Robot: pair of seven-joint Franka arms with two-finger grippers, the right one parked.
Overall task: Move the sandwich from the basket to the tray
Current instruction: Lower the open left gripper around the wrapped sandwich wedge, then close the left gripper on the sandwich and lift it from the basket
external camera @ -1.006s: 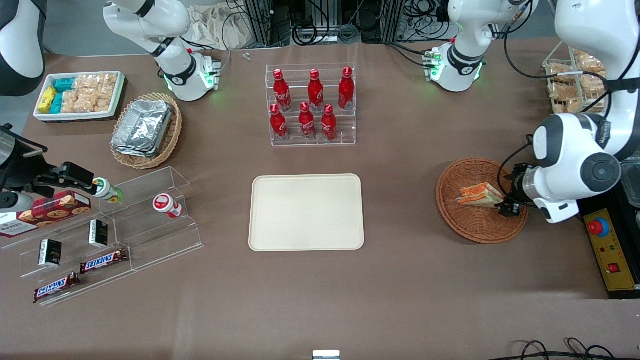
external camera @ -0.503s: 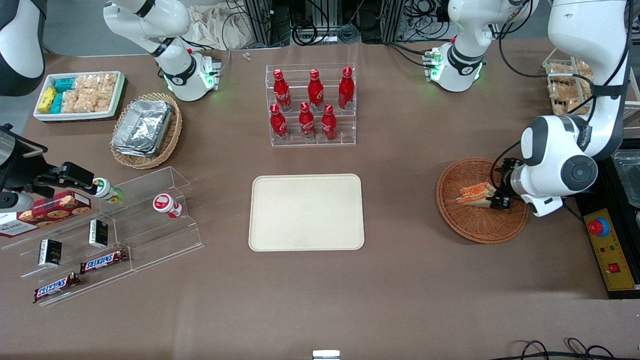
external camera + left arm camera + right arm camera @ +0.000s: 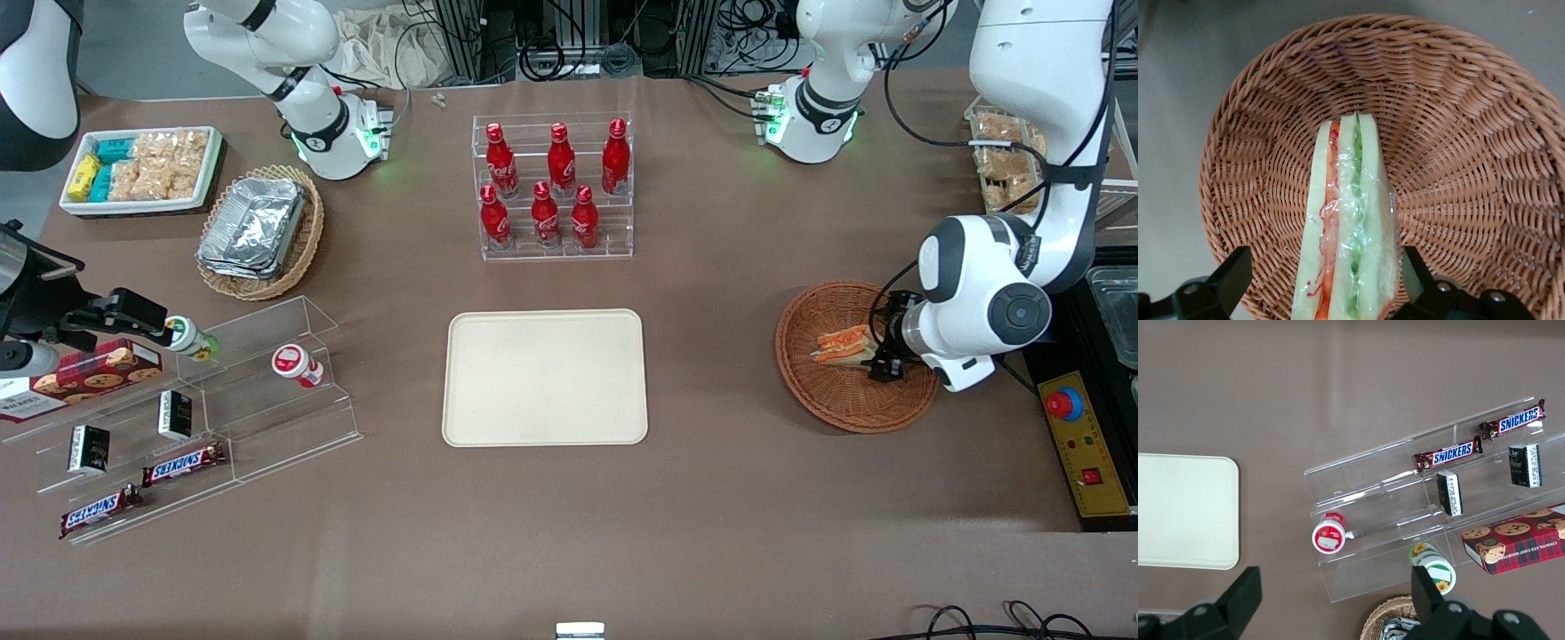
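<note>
The sandwich [image 3: 840,345], a wrapped white-bread wedge with orange and green layers, lies in the round reddish-brown wicker basket [image 3: 845,404] toward the working arm's end of the table. My left gripper [image 3: 882,363] is above the basket at the sandwich's wide end. In the left wrist view the gripper [image 3: 1327,270] is open, its black fingers [image 3: 1235,272] straddling the sandwich [image 3: 1348,213]. One finger is close to the wrap; the other stands apart from it over the basket [image 3: 1465,160]. The cream tray [image 3: 544,378] lies bare at the table's middle.
A clear rack of red bottles [image 3: 556,191] stands farther from the camera than the tray. A control box with a red button [image 3: 1080,436] sits beside the basket. A stepped acrylic shelf with snacks [image 3: 178,418], a foil-filled oval basket [image 3: 262,231] and a white snack bin [image 3: 138,169] lie toward the parked arm's end.
The left gripper has come down toward the sandwich and now straddles its wide end. The sandwich still lies in the basket.
</note>
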